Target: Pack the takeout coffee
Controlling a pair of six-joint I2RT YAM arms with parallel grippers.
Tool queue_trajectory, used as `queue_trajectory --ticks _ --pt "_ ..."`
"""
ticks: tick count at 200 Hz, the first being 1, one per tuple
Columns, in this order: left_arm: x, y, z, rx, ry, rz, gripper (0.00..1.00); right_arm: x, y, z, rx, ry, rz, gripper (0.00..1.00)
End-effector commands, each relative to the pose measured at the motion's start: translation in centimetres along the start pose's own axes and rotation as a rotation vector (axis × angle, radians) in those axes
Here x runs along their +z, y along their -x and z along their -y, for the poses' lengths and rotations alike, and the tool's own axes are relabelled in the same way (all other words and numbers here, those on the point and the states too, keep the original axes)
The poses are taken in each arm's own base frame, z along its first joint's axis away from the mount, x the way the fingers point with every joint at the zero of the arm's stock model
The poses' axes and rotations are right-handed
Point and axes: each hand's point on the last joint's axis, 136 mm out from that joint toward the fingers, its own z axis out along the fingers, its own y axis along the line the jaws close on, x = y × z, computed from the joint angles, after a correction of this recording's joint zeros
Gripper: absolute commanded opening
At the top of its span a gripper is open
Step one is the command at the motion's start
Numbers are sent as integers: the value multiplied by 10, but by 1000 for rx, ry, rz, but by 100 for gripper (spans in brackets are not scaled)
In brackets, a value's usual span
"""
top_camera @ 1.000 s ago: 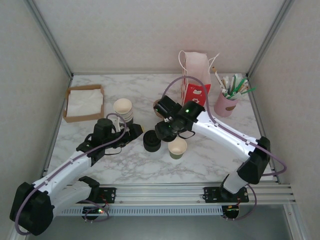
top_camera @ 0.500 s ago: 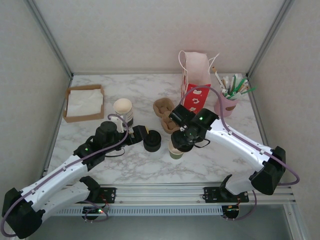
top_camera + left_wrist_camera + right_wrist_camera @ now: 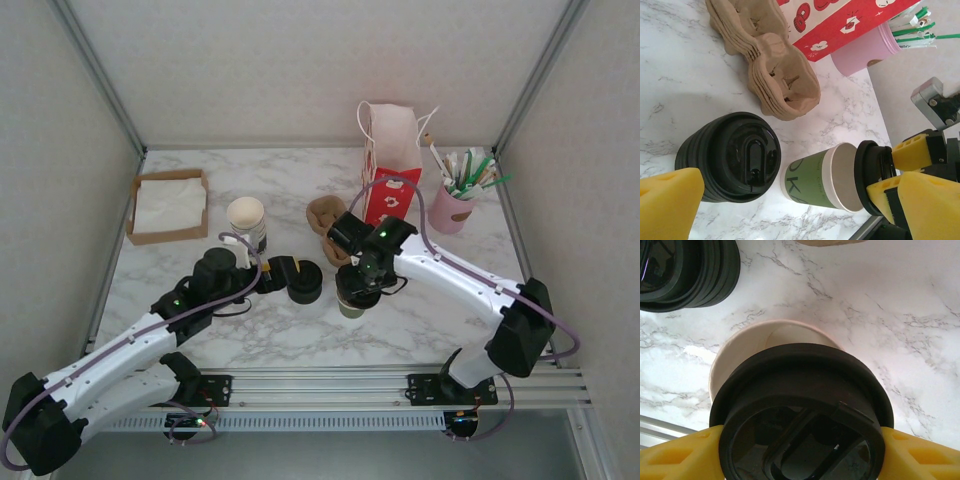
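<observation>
- Takeout coffee cup stands uncapped on the surface, at the centre of the top view, just right of the black lid stack.
- Right hand, clamped on a black lid, has swung in the last second from up-left of the cup to directly over it.
- The lid hangs off-centre over the rim; whether it touches yet, I cannot tell.
- Left hand stays spread wide beside the stack, holding nothing.
- Capping looks imminent; packing comes after.
</observation>
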Motion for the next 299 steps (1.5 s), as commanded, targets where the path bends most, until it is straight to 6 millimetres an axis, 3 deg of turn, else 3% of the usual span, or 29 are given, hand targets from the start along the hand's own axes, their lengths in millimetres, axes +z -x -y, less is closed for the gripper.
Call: queue_trajectory --ticks 1,158,246,299 --pt "-4 5 5 36 -38 53 100 -3 12 -7 -8 16 19 68" --pt "1 -3 -3 66 -21 33 100 13 16 -11 -19 -13 -38 69" --pt "1 -2 -3 67 -23 33 100 -3 19 -8 -15 -25 -11 69" --pt "1 -3 -3 64 -22 31 100 0 11 -2 -3 -42 -22 69"
